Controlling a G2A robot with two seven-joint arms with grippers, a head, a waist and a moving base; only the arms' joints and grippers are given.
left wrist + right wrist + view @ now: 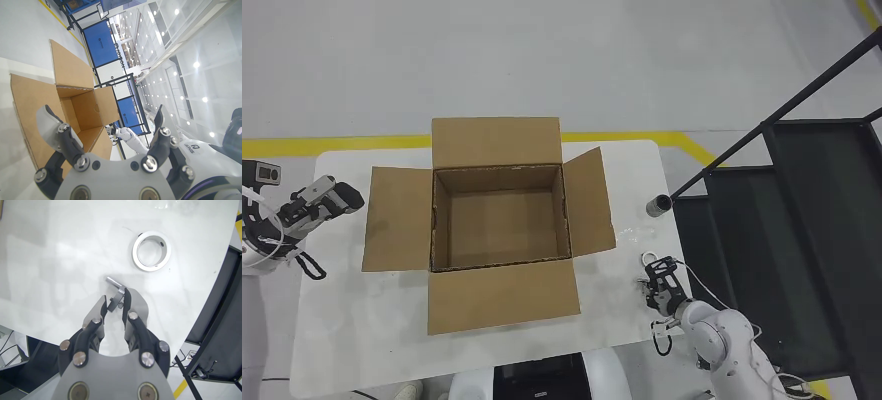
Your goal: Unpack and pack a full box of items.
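Box (500,296): open, 4 flaps spread, middle of the table (362,320).
Left gripper (337,195): at the table's left edge, fingers wide apart.
Right gripper (115,300): by the table's right corner nearest the robot, fingers closing on a small metal part (113,283).
Ring (151,251): metal, near the right edge.

Many round ceiling lamps (196,64) shine brightly. The glossy white table (47,262) shows pale glare and soft shadows.

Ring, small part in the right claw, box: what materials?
Ring: likely aluminium or steel, machined satin finish, silvery with soft glare. Small part: bare metal too, brighter sheen on its pin; alloy unclear. Box: brown corrugated cardboard by the look, matte, thick layered flap edges.
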